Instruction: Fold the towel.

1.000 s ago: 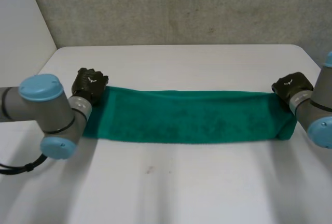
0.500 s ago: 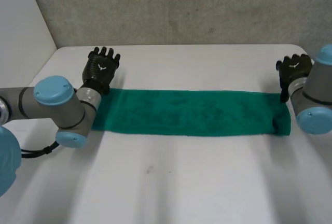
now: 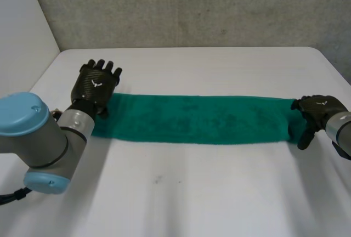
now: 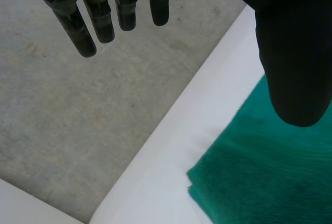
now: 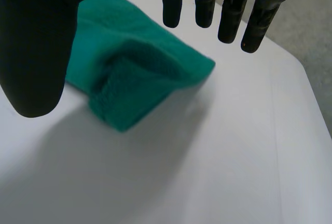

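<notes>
We list one green terry towel [image 3: 197, 119], folded into a long narrow strip and lying flat across the white tabletop [image 3: 208, 193]. Its right end is bunched into a thick fold. Left hand [image 3: 97, 85] at its left end, fingers straight, unclenched. Right hand [image 3: 320, 109] at its right end, likewise spread.

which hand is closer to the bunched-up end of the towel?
Right. The right hand is just beside the bunched end of the towel, fingers straight, not gripping it. The left hand is at the towel's opposite end, also open.
</notes>
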Controlling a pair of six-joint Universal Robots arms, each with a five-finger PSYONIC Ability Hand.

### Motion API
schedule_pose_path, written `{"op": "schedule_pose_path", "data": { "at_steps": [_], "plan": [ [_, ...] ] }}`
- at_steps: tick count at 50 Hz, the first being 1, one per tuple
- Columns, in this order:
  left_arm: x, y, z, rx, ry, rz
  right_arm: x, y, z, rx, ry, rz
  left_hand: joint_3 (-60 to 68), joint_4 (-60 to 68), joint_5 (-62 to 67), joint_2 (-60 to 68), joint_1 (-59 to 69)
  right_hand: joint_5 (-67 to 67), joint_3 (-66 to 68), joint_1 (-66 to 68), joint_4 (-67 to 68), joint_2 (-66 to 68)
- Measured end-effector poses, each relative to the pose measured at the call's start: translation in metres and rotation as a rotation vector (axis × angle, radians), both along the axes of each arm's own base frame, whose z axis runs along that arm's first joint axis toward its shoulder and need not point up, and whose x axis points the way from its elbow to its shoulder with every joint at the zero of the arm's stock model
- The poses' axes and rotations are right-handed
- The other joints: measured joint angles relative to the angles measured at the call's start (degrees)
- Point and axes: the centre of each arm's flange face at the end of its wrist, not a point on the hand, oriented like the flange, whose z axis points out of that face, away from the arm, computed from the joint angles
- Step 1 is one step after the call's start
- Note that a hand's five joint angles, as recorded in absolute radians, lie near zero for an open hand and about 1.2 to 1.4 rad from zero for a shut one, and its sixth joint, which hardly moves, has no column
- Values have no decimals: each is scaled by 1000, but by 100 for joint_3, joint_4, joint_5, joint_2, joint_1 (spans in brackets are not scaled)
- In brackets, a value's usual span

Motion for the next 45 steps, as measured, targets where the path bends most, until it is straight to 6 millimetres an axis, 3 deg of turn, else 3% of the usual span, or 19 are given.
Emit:
{"op": "schedule_pose_path", "data": {
  "at_steps": [3, 9, 10, 12, 25, 26, 27, 38, 39, 45],
  "plan": [
    [-1, 4, -3, 11, 0, -6, -6, -4, -7, -4, -3, -22, 0, 0, 0, 0, 0, 335, 428, 293, 323, 429],
    [-2, 7, -8, 25, -3, -13, -18, -17, -19, -38, -1, -56, 0, 0, 0, 0, 0, 3151, 3508, 3129, 3386, 3600],
    [-2, 7, -9, 27, -4, -13, -22, -21, -20, -48, 2, -64, 0, 0, 0, 0, 0, 4408, 4753, 4113, 4643, 4759],
    [-2, 7, -9, 28, -5, -12, -28, -27, -21, -65, 5, -79, 0, 0, 0, 0, 0, 5166, 5420, 4488, 5339, 5405],
    [-1, 7, -10, 30, -6, -9, -65, -44, -20, -88, 5, -152, 0, 0, 0, 0, 0, 5278, 5509, 4489, 5459, 5444],
    [-1, 7, -10, 30, -6, -9, -65, -44, -20, -87, 0, -147, 0, 0, 0, 0, 0, 4884, 5084, 4084, 5019, 5025],
    [-1, 8, -10, 31, -6, -9, -65, -43, -20, -84, -10, -137, 0, 0, 0, 0, 0, 3930, 4012, 3244, 3930, 3936],
    [0, 13, -15, 50, -13, -10, -50, -27, -14, -70, -105, 3, 0, 0, 0, 0, 0, 3666, 3721, 3029, 3635, 3599],
    [0, 14, -16, 55, -14, -10, -47, -23, -14, -62, -134, 16, 0, 0, 0, 0, 0, 2315, 2406, 2036, 2281, 2474],
    [1, 16, -19, 66, -15, -11, -42, -16, -15, -26, -241, -4, 0, 0, 0, 0, 0, 2315, 2406, 2036, 2282, 2474]
  ]
}}
